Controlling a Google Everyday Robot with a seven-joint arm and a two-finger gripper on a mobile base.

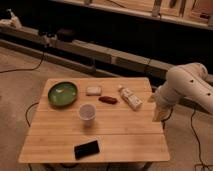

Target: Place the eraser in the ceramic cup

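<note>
The wooden table [125, 135] stood in the middle of the view on a pale floor.

**Task items**
- The eraser [86, 149] lay flat on the tabletop near the front edge, left of centre. Nothing touched it.
- The ceramic cup [87, 113] stood upright near the centre of the table, directly behind the eraser and apart from it. What could be seen of its inside was pale.

**Other items on the table**
- A green bowl [62, 94] sat at the rear left, behind and to the left of the cup.
- A small white block [93, 90] lay just to the right of the bowl.
- A reddish-brown oblong [108, 100] lay to the right of the white block, close to it.
- A white tube [130, 98], possibly a bottle on its side, lay at an angle right of the oblong.

**Arm and gripper**
- The white arm [186, 85] entered from the right side of the view.
- The gripper [159, 112] hung pointing downward at the right edge of the table, well apart from both the eraser and the cup.
- The gripper was partly open. It held none of the table items.
</note>
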